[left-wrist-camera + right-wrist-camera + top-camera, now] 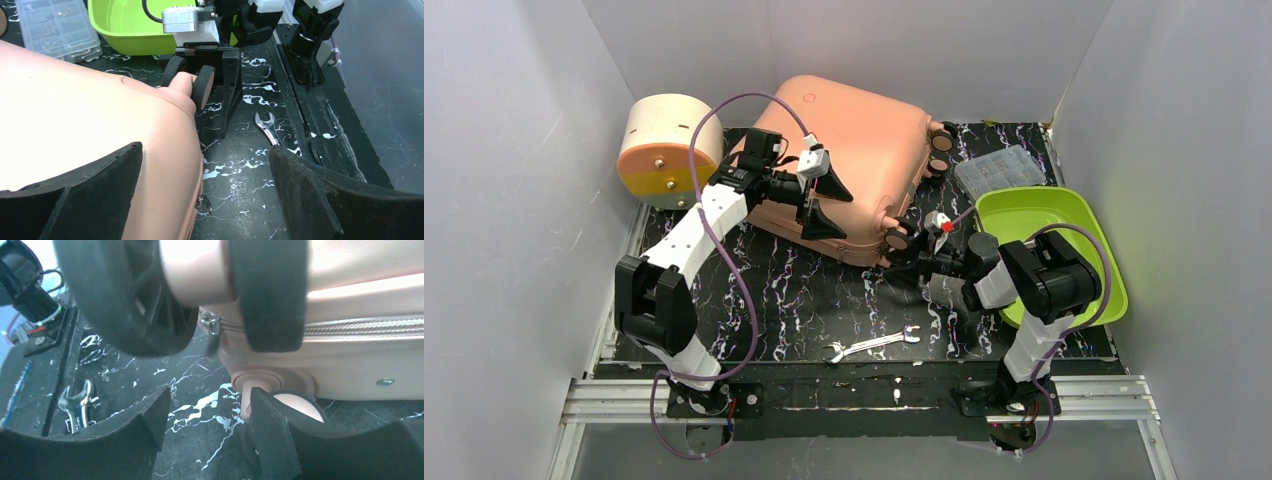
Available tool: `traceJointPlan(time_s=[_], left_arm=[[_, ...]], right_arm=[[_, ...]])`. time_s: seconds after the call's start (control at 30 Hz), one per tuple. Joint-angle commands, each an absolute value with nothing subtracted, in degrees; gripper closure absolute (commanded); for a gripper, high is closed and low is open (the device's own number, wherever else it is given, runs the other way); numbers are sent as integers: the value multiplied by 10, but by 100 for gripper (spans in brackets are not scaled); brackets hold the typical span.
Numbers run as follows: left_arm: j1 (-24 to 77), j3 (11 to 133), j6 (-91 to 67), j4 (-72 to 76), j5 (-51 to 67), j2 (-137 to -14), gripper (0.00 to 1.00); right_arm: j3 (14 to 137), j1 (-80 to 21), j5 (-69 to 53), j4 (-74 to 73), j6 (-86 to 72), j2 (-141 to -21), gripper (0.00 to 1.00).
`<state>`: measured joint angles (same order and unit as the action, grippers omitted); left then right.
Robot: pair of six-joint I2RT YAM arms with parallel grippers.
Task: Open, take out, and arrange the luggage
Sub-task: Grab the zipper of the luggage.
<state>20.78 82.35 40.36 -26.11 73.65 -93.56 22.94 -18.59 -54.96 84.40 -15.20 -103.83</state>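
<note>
Salmon-pink luggage point(844, 160) lies zipped shut along the worktop's point(804, 290) back edge. Left jaws gape wide astride its near side. Right jaws stand open and empty beneath the zipper pull point(213, 335); closing here might catch a wheel point(267, 295) instead.

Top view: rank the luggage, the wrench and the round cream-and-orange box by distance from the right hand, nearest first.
1. luggage: its near corner wheel sits right at the right hand.
2. wrench: on the mat, toward the arm bases.
3. round box: far-left corner, beyond the luggage.
</note>
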Motion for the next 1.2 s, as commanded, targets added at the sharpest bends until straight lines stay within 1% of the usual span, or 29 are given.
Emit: traceJointPlan(time_s=[0.0,0.13,0.2,0.37,0.57,0.73,0.93,1.1,1.17], left_arm=[[210,778,302,-161,675,-891,2],[211,765,286,-140,664,-882,2],[211,760,277,-131,661,-880,2],[210,751,263,-117,637,-871,2],[210,737,266,-116,618,-859,2],[210,735,269,-120,614,-854,2],[210,737,270,-123,617,-854,2],[210,739,273,-128,619,-855,2],[210,739,275,-131,620,-855,1]], right_arm=[[205,-183,-525,872,-34,-995,30],[189,-184,-503,851,34,-975,31],[179,-188,-490,860,54,-964,33],[166,-209,-435,906,53,-964,35],[179,-246,-382,943,24,-984,34],[188,-292,-327,909,35,-960,33],[196,-331,-200,850,72,-933,34],[197,-332,-181,856,73,-935,40],[202,-332,-179,855,70,-934,45]])
